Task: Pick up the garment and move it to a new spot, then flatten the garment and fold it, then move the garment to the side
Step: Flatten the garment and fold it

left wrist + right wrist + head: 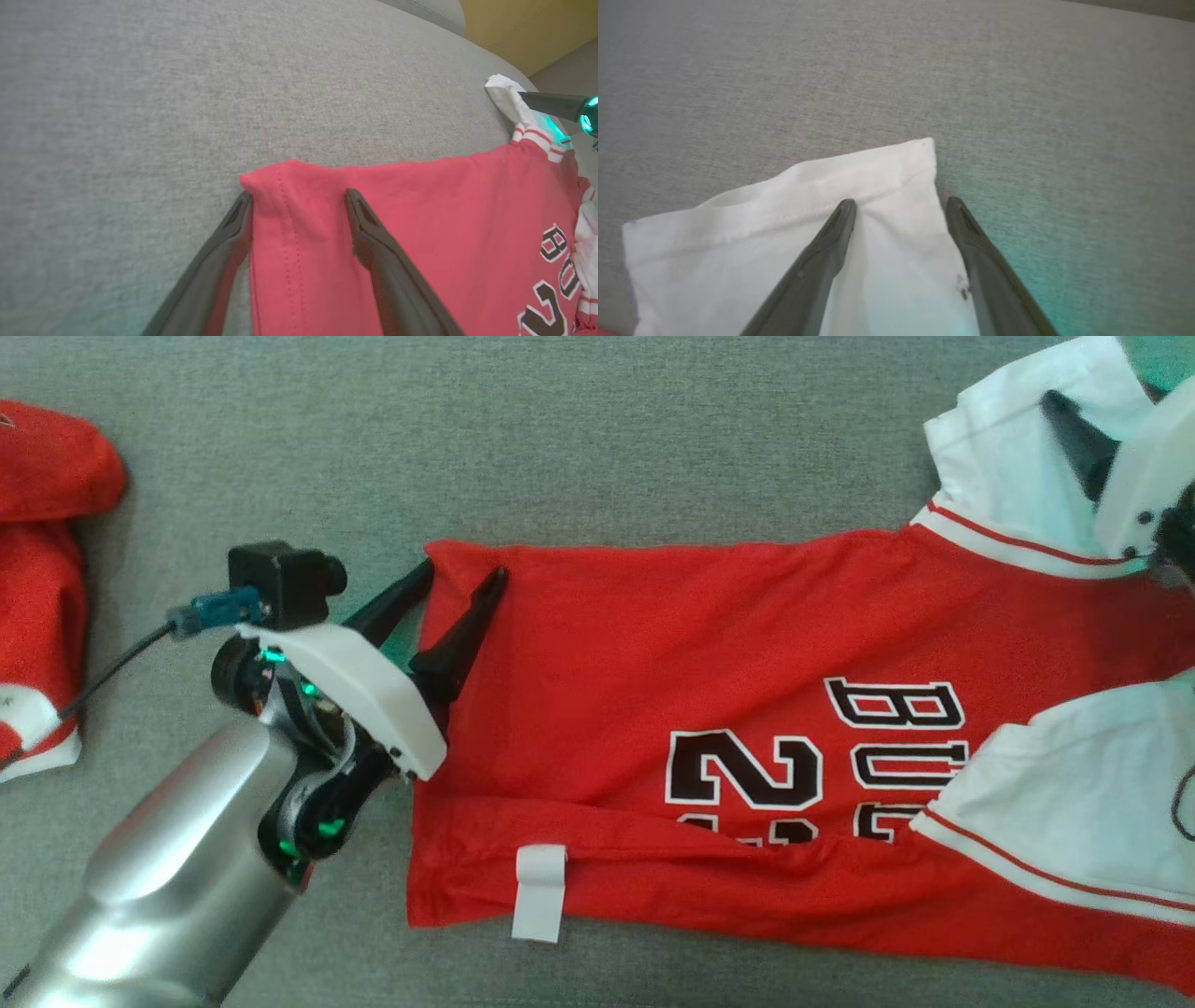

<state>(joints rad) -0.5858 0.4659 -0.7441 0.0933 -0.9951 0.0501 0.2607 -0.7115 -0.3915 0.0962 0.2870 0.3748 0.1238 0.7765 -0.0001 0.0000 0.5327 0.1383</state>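
The garment (pixel 653 663) is a red jersey with white sleeves and black lettering, lying spread on the grey surface. My left gripper (pixel 465 569) is open at its far left hem corner. In the left wrist view the gripper (pixel 298 195) straddles that corner of the garment (pixel 420 210), one finger beside the hem edge and the other on the cloth. My right gripper (pixel 900 201) is open over the corner of a white sleeve (pixel 784 210), one finger on the sleeve and the other at its edge. In the head view that right gripper (pixel 1074 425) is at the top right, on the far sleeve (pixel 999 457).
Another red and white garment (pixel 37 523) lies bunched at the far left. A white tag (pixel 540 891) hangs at the jersey's near hem. The grey surface (pixel 607 439) stretches beyond the jersey; its rounded edge (pixel 472 51) shows in the left wrist view.
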